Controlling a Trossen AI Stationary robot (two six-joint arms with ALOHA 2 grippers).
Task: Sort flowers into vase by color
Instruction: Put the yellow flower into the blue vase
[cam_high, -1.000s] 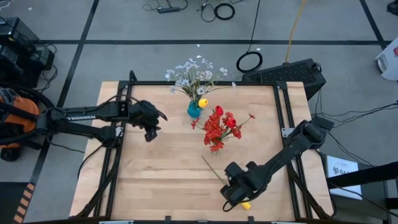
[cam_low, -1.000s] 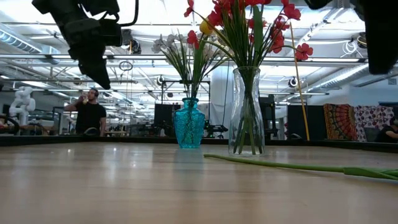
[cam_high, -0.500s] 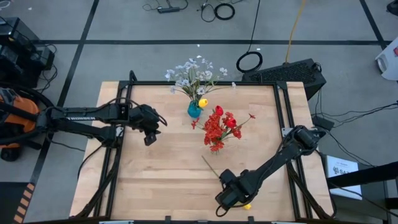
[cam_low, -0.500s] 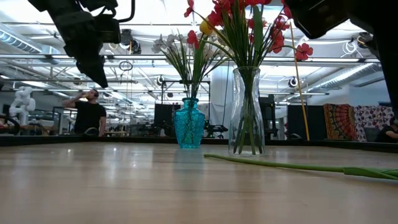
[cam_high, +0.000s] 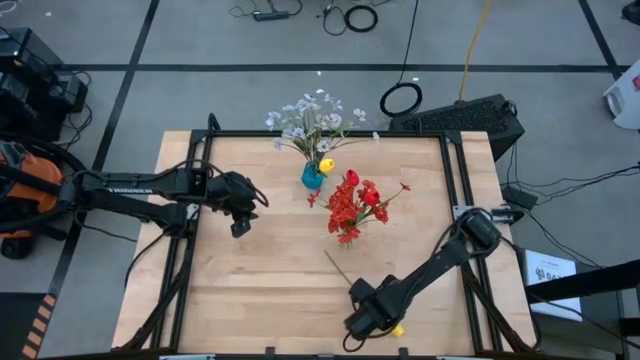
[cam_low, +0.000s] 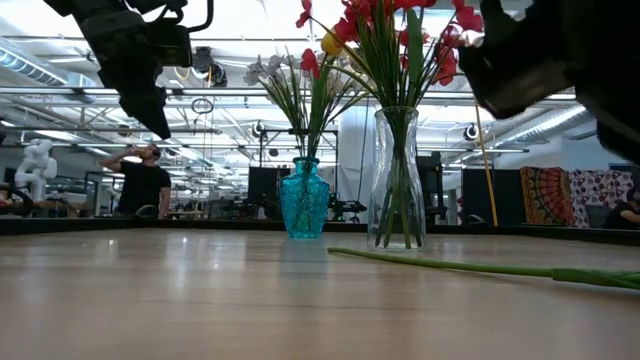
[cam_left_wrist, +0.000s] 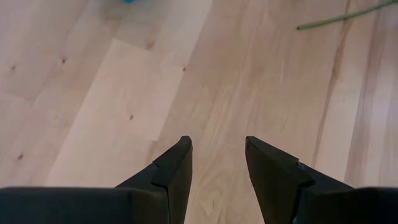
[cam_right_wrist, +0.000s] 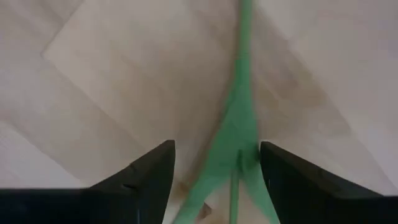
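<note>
Your right gripper (cam_right_wrist: 214, 171) stands spread astride the yellow tulip's stem (cam_right_wrist: 239, 118), gripping nothing, positioned for pickup. Your left gripper (cam_left_wrist: 217, 162) waits parted and empty, clear of the turquoise vase (cam_high: 312, 177).

Bright overhead room lights glare behind the low view, while the right wrist view's green stem (cam_right_wrist: 239, 124) is blurred.
</note>
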